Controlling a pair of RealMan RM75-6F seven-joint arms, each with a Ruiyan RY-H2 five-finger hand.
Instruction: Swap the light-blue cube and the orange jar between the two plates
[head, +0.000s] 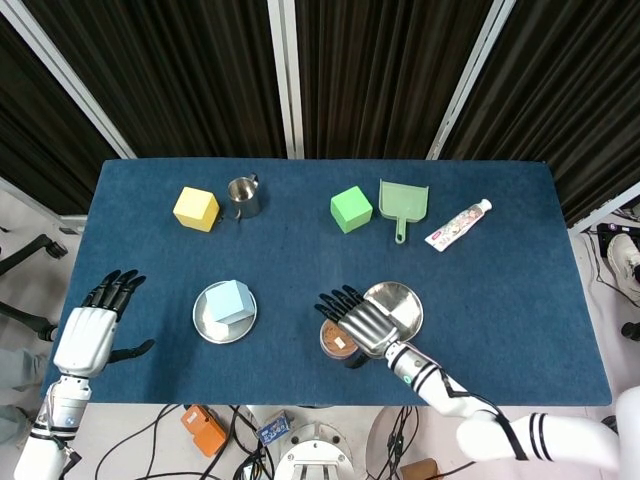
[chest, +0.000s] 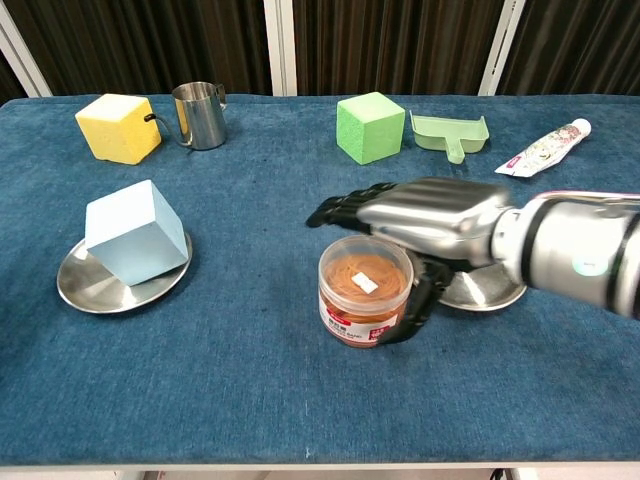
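Two views, head view first.
Head view, jar: orange round plastic jar with clear lid (head: 339, 337) stands upright, long axis vertical, lid facing up; white label patch on the lid; it sits on the blue tablecloth (head: 300, 260) just beside the left edge of the empty round steel plate (head: 398, 305).
Head view, right hand: right hand (head: 362, 318) lies over the jar's right side, fingers spread and pointing up-left; contact with the jar cannot be told from above.
Head view, cube: light-blue foam cube (head: 229, 301) sits on the left round steel plate (head: 208, 325), tipped, not flat.
Head view, left hand: left hand (head: 90, 335) fingers spread, holding nothing, over the table near its left edge, well apart from the cube.
Head view, others: yellow foam cube (head: 196, 208), small steel pitcher (head: 243, 196), green foam cube (head: 351, 209), green plastic dustpan (head: 403, 204), toothpaste tube (head: 458, 224) along the far side.
Chest view, jar: jar (chest: 363, 291) upright, orange content showing through the lid, red-and-white label on the wall.
Chest view, right hand: right hand (chest: 425, 222) palm down above the jar's far right, fingers stretched left past the lid, thumb curled down against the jar's right wall; not closed round it.
Chest view, cube: cube (chest: 135, 231) leans on one edge on its plate (chest: 75, 288).
Chest view only: thumb at the jar wall, jar label; left hand not seen here.
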